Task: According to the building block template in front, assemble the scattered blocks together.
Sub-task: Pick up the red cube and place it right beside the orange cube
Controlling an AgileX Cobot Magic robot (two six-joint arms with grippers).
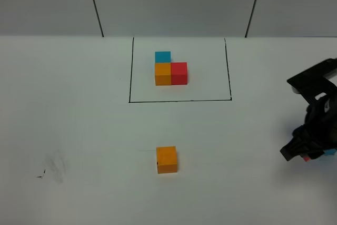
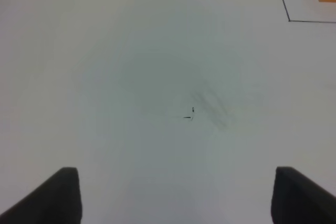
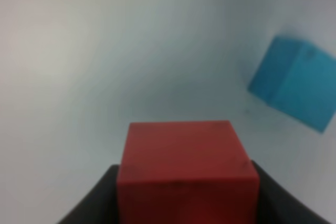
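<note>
Two right fingers (image 3: 92,205) are closed on the red cube (image 3: 186,171), likely so it can be carried across; the light blue cube (image 3: 294,82) is seen near it, both well right of the building block template (image 1: 169,69). The orange cube (image 1: 167,160) is set on the template's near side, as a probable anchor. Nothing is held between the open left fingers (image 2: 65,195).

Red cube (image 1: 306,157), light blue cube (image 1: 329,152) mostly behind right arm (image 1: 315,119)
</note>
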